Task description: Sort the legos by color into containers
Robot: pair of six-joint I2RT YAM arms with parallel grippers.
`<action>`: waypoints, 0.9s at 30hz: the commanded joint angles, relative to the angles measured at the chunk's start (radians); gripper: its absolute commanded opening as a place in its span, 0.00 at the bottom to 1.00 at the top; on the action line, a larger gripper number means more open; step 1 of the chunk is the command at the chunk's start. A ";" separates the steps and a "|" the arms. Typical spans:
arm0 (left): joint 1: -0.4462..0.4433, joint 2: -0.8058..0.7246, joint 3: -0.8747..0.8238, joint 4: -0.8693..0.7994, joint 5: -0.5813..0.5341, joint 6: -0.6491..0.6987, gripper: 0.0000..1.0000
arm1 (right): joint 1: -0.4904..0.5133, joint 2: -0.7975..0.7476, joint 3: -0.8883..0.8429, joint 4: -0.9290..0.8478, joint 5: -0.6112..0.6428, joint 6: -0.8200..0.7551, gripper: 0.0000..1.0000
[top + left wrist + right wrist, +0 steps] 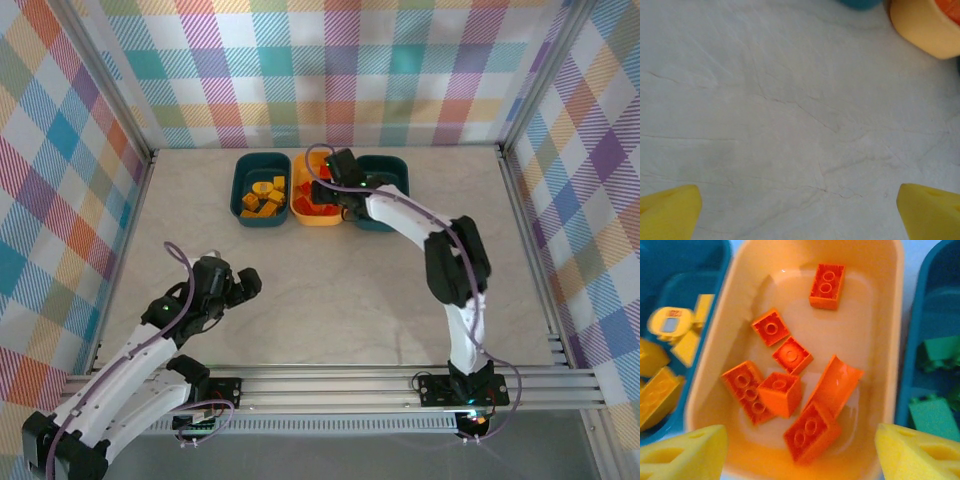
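Red-orange studded plastic bricks (790, 390) lie loose in the yellow-orange plastic tub (722, 340) - directly beneath the right gripper (800, 452), its yellow pads spread wide and holding nothing. Yellow bricks (660, 390) sit in the left-hand dark teal tub (670, 265), green bricks (935, 415) in the right-hand dark teal tub (920, 340). The left gripper (800, 210) - wide open, empty - hangs over the pale table (790, 100).

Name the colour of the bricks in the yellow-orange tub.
Red-orange; the bricks show best in the right wrist view.

free: bare table (330, 290) centre and front | blocked: three tubs (316, 222) along far edge
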 commanded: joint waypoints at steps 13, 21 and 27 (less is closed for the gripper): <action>-0.007 -0.090 -0.152 0.562 -0.359 0.248 1.00 | 0.168 -0.811 -0.800 0.429 0.184 -0.301 1.00; 0.076 0.122 -0.355 1.101 -0.412 0.778 1.00 | -0.116 -0.952 -1.212 0.900 -0.041 -0.391 1.00; 0.241 0.547 -0.279 1.339 -0.213 0.763 1.00 | -0.166 -0.887 -1.306 0.988 0.153 -0.426 1.00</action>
